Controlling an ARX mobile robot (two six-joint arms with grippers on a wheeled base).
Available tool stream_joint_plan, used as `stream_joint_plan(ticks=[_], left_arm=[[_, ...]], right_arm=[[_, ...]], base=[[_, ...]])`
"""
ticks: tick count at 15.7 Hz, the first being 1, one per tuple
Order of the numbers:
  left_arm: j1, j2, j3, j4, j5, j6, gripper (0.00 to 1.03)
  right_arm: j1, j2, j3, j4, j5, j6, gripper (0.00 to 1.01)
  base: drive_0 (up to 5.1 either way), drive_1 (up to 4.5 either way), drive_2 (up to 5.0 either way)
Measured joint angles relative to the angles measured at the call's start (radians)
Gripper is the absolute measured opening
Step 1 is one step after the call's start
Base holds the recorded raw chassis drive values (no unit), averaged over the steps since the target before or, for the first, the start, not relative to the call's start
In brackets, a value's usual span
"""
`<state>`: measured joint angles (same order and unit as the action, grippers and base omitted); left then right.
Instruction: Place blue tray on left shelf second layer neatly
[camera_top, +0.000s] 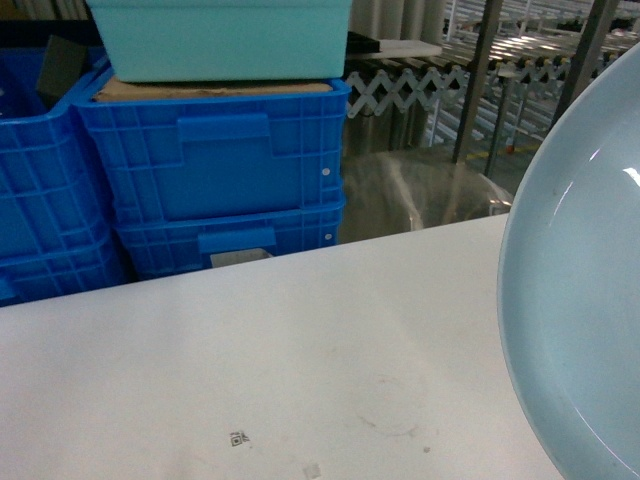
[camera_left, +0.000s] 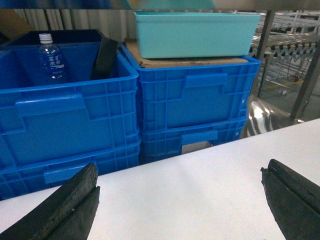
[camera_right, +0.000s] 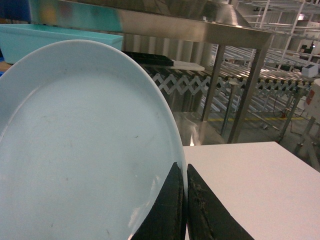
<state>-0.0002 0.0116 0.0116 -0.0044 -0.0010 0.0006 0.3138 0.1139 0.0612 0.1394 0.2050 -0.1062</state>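
- Right gripper (camera_right: 185, 210): both dark fingers pinched together on the rim of the blue tray (camera_right: 75, 150), one finger on each face, no gap apart from the rim itself.
- Tray is held up off the white table (camera_right: 245, 185), tilted nearly on edge; its concave face fills the left of the right wrist view.
- Head view: tray (camera_top: 580, 300) fills the right edge, rim curving from top right down to the bottom, in front of the table's (camera_top: 250, 370) right part. Neither gripper can be seen in this view.
- Left gripper (camera_left: 180, 200): fingers spread wide, one at lower left, one at lower right, nothing between them; it hovers above the table (camera_left: 190, 185).
- Behind the table: stacked blue crates (camera_top: 220, 170), ribbed, with handle recesses.
- Teal tub (camera_top: 220, 40) sits on brown cardboard on top of the right crate stack.
- Left wrist view: the left crate (camera_left: 65, 115) is open-topped, with a water bottle (camera_left: 51, 59) standing inside.
- Steel rack (camera_right: 200, 22) upper right of the right wrist view: shiny shelf edge with square uprights, behind and above the tray; tray is not on it.
- Roller conveyor (camera_right: 270, 75) and a white accordion gate (camera_top: 400, 90) further back.
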Motion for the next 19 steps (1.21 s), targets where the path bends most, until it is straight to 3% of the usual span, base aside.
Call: stream_joint_plan(ticks=[19], left_arm=[[0.000, 0.000, 0.000, 0.000, 0.000, 0.000, 0.98]], right_arm=[[0.000, 0.000, 0.000, 0.000, 0.000, 0.000, 0.02]], base=[[-1.7, -1.67, -1.7]])
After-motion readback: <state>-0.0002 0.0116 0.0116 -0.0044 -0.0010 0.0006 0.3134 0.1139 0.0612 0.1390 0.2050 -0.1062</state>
